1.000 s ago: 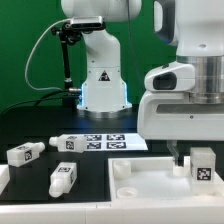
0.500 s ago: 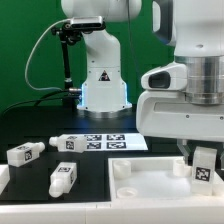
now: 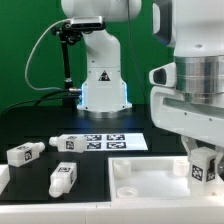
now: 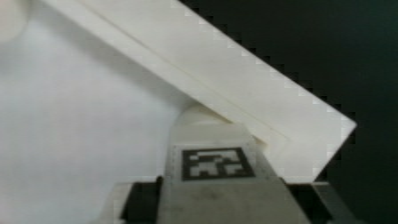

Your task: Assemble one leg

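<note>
One leg [image 3: 203, 167] is clamped in the gripper [image 3: 203, 158], closed on it, at the tabletop [image 3: 150, 175] right corner. Three legs [image 3: 64, 178] lie loose left on the table [image 3: 95, 175]. Seating and screwing seem left.

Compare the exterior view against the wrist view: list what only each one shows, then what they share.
Only the exterior view shows three loose legs on the black table, the marker board and the arm's base. Only the wrist view shows the held leg's tag head-on, the end effector flanking it. Both show the held leg over the white square piece.
</note>
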`<control>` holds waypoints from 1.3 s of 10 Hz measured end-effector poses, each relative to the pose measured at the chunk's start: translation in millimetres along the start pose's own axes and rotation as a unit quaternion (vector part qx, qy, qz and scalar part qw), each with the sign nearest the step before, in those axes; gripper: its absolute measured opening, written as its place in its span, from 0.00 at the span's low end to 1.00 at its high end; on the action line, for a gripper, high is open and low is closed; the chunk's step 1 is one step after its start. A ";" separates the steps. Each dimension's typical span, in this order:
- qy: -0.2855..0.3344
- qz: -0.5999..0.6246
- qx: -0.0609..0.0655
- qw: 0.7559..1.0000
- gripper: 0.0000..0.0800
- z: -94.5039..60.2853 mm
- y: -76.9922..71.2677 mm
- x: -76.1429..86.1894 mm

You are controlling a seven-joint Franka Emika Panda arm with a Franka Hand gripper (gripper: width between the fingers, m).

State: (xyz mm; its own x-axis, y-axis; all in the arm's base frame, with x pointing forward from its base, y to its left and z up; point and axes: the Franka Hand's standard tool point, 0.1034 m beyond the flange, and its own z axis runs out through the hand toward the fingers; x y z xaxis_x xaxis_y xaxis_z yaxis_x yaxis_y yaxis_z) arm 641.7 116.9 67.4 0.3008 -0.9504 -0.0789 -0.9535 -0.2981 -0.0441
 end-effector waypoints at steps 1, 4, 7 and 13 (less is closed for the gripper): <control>-0.012 0.075 0.004 0.997 0.36 0.0 -0.6 -0.1; -0.037 0.229 0.015 0.973 0.36 -0.4 -2.0 2.6; -0.040 0.301 0.013 0.953 0.36 -1.1 -2.1 5.1; -0.032 0.339 0.013 0.940 0.59 -0.1 -0.6 6.5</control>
State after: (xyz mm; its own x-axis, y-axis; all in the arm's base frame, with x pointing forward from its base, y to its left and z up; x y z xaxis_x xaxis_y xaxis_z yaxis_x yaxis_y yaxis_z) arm 644.2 110.9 67.0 -0.3744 -0.9137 -0.1581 -0.9261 0.3771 0.0137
